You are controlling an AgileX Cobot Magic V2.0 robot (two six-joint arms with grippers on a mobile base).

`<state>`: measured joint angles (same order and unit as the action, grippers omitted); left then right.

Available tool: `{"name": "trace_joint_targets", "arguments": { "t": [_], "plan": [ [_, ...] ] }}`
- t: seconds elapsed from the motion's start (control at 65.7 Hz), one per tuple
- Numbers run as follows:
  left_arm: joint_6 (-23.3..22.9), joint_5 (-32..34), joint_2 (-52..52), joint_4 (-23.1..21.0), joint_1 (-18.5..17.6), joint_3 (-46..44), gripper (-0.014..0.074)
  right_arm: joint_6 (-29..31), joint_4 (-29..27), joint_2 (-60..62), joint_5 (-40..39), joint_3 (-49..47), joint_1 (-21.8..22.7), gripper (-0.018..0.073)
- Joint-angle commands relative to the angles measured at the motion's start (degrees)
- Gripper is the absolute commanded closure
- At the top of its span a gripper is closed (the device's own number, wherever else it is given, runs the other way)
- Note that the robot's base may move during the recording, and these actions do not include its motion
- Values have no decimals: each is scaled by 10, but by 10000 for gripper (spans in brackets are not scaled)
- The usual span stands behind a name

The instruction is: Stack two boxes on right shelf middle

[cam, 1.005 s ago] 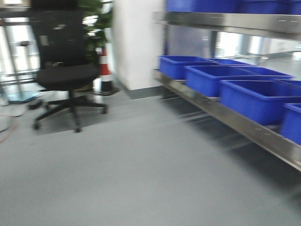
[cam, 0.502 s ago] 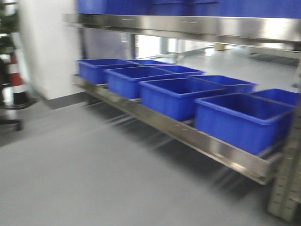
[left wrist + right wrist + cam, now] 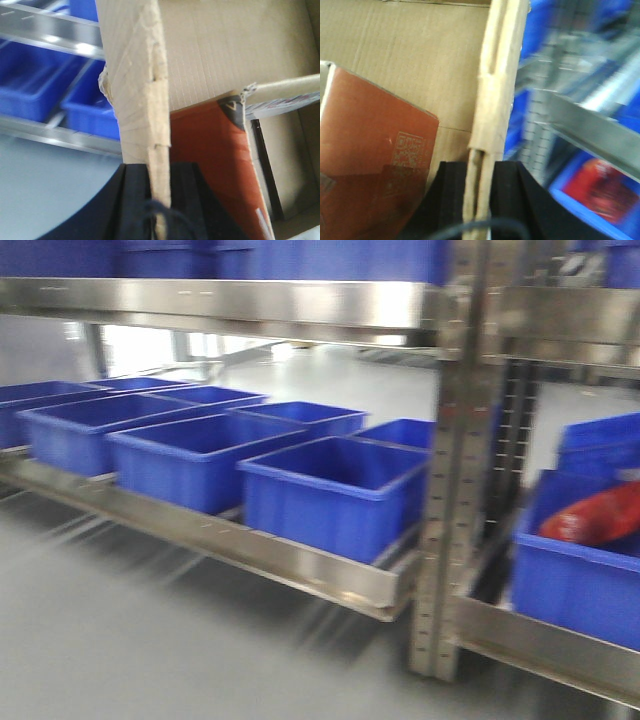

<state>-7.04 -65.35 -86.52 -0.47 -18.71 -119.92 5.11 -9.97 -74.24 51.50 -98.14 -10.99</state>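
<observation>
I hold a large plain brown carton (image 3: 135,85) between both arms. My left gripper (image 3: 159,172) is shut on the carton's left wall. My right gripper (image 3: 481,167) is shut on its right wall (image 3: 497,80). Inside the carton lies a second box with a red-orange printed face (image 3: 205,160), (image 3: 365,150) and pale edges. The steel shelf rack fills the front view, with a broad shiny rail (image 3: 250,302) on the left bay and another (image 3: 570,315) on the right bay. Neither the boxes nor my grippers appear in the front view.
A row of blue bins (image 3: 330,490) stands on the rack's low tier. A perforated upright post (image 3: 455,490) divides the two bays. Right of it a blue bin (image 3: 580,580) holds a red bag (image 3: 600,515). Grey floor (image 3: 120,640) lies before the rack.
The front view has swung right along the rack: the chair, cone and white pillar have left the frame, and the upright post and right bay have come in. The view is blurred.
</observation>
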Motion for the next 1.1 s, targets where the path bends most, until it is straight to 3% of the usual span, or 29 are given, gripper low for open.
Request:
{"name": "trace_joint_targets", "arguments": {
  "t": [0.0, 1.081],
  "plan": [
    [3, 18, 12, 13, 2, -9, 708, 6, 32, 7, -32, -6, 5, 713],
    [3, 18, 12, 13, 2, -9, 708, 6, 32, 7, -32, -6, 5, 713]
  ]
}}
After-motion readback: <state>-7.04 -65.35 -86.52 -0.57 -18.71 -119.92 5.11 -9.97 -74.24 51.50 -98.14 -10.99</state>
